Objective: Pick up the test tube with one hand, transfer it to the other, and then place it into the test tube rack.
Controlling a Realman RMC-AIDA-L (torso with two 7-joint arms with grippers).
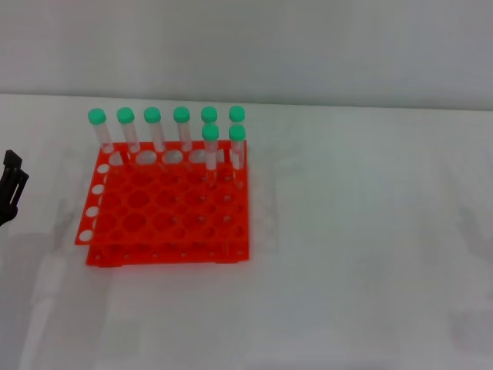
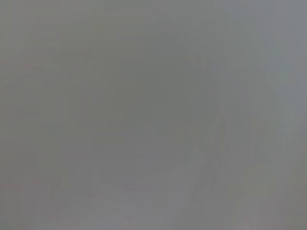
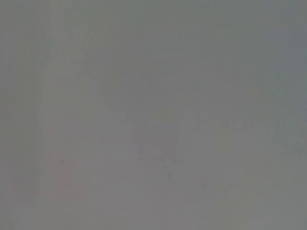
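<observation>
- Orange-red rack (image 1: 166,212) sits on the white table (image 1: 362,231), left of centre in the head view.
- Eight green-capped tubes stand upright in it: six along the far row (image 1: 152,131), two more in the next row at the right end (image 1: 210,150).
- No tube lies loose on the table; which one is the task's tube cannot be told.
- Left tool (image 1: 11,189) shows as a black shape at the left edge, apart from the rack; whether it is open or closed cannot be told.
- Right tool is out of sight.
- Both wrist views show only flat grey.
- No writing can be read.
</observation>
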